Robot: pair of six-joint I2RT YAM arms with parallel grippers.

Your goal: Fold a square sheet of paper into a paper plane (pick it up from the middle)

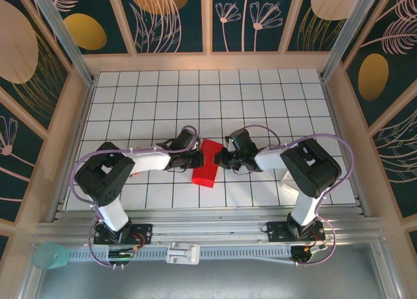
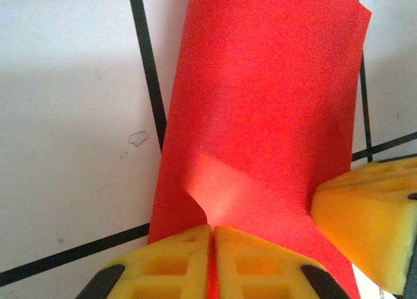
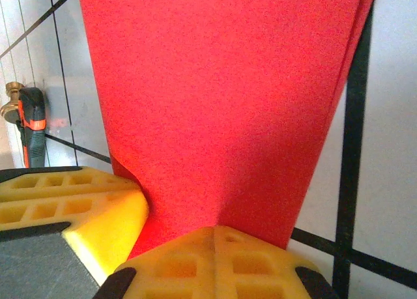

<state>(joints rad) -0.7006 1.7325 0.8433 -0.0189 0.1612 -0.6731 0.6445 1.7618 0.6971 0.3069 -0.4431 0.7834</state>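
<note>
Still early in the fold. Held over the middle of the white gridded table (image 1: 260, 97): a thin bright red square sheet of paper (image 1: 204, 163), perhaps doubled over once. No pointed nose or wings yet, so nearly all creasing is left. Loosely held at one side by the left gripper (image 2: 212, 247), with a pucker just above the pads. Clamped at the opposite side by the right gripper (image 3: 215, 250), close beside the left.

Top camera looks down from afar; both wrist cameras closely share the red sheet (image 2: 260, 103).
</note>
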